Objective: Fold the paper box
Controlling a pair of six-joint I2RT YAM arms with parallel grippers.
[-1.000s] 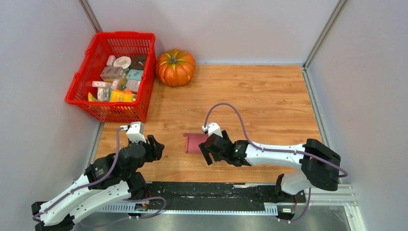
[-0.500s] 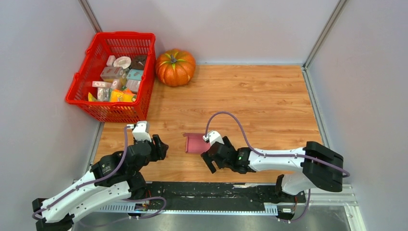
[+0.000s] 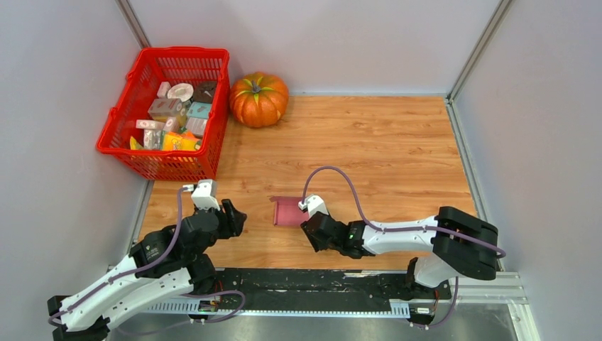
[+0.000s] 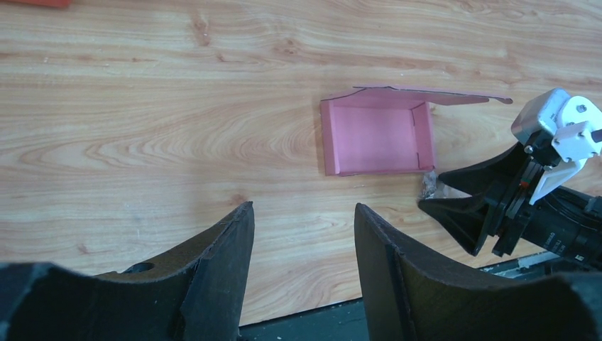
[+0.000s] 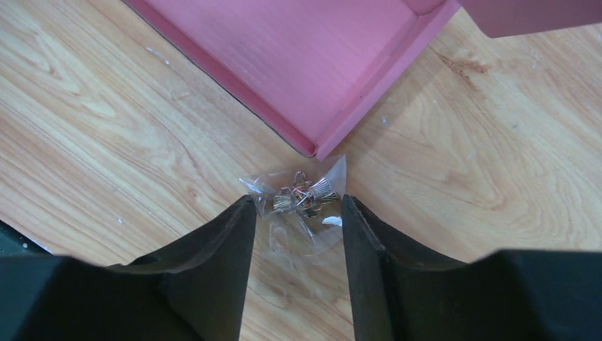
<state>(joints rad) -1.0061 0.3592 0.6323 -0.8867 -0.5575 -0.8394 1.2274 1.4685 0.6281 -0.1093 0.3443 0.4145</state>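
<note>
Right hand point(image 5: 297, 204), open, straddled a clear packet point(image 5: 302, 195) at five o'clock of the paper box point(image 5: 298, 64).
Pinching it looked next; left hand point(image 4: 302, 213) hovered open.

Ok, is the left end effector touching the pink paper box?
Apart. The left wrist view shows bare table between the left end effector and the paper box.

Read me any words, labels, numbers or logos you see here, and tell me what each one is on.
No text here can be read.
Packages in the red basket: printed, but too small to read.
Paper box: plain pink, no print showing.
Clear bag beside the box: no label showing.
</note>
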